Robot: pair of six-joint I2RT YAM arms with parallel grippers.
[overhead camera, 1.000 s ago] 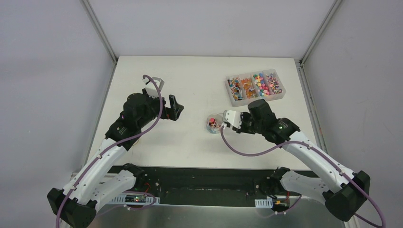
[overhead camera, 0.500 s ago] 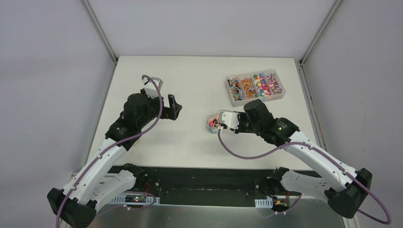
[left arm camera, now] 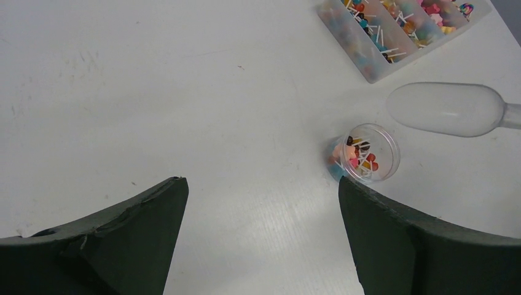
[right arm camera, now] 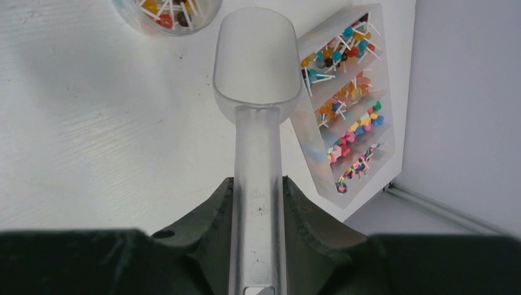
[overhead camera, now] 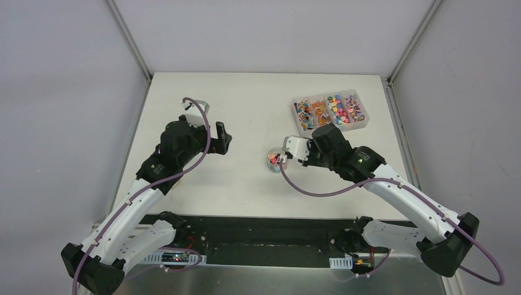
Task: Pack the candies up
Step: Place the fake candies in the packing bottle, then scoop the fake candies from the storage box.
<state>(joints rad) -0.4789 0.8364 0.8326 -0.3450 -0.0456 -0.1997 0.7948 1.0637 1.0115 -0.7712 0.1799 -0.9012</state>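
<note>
The candies (overhead camera: 332, 110) fill a clear divided box (overhead camera: 300, 128) at the back right, also in the right wrist view (right arm camera: 350, 123). More candies (left arm camera: 359, 157) lie in a small round clear jar (overhead camera: 274, 160) mid-table. My right gripper (right arm camera: 258, 190) is shut on the handle of a clear plastic scoop (right arm camera: 255, 61). The scoop's bowl is empty and sits just right of the jar (right arm camera: 169, 12). My left gripper (left arm camera: 261, 190) is open and empty, above bare table left of the jar (left arm camera: 385, 171).
The white table (overhead camera: 203, 178) ends at grey walls on three sides. A black rail (overhead camera: 258, 230) with the arm bases runs along the near edge. The box stands near the right wall.
My right gripper has moved the scoop up a little. The left arm has barely moved.
</note>
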